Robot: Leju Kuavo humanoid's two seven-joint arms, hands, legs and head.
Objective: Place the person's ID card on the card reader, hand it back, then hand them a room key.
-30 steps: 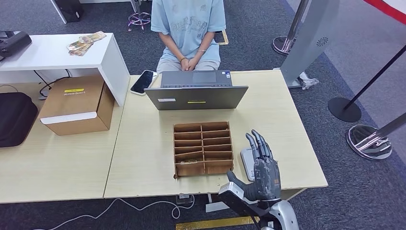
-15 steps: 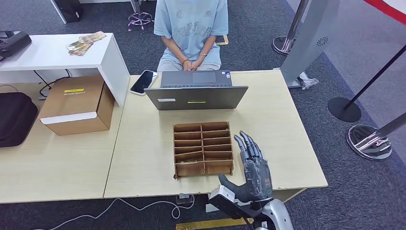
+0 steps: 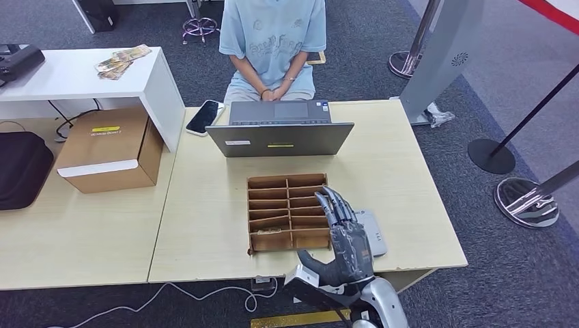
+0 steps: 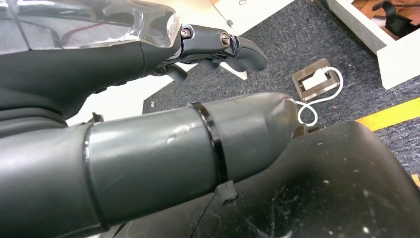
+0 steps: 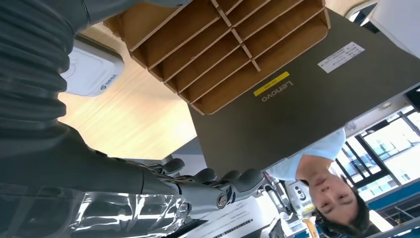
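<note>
Brown cardboard slots of the key box (image 3: 289, 212) lie just under the right hand's fingertips (image 3: 333, 199); whether any room key sits inside is too small to tell, and no ID card is visible. A key card would likely be thin, stiff, light and slick, best pinched by its upright edge. The right hand (image 3: 345, 236) holds nothing, fingers extended and spread. Just beside it on the far side lies the white card reader (image 3: 372, 231). The left hand (image 4: 148, 54) grasps nothing, fingers extended and open.
</note>
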